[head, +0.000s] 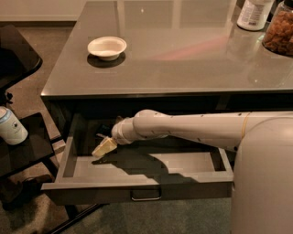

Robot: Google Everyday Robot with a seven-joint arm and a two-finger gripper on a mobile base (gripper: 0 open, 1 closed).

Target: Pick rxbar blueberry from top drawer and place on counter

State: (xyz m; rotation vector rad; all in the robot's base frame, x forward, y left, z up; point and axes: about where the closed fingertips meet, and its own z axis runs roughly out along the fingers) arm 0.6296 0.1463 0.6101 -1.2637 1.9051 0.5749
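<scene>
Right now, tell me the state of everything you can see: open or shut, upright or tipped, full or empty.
Drawer: pulled open.
End effector: inside the drawer, at its left side.
Bowl: upright on the counter, looks empty.
Bottle: upright, far right of counter.
Jar: upright, filled with brown snacks.
Can: upright on the side table.
Snack bar: not on the counter; cannot make it out in the drawer.
</scene>
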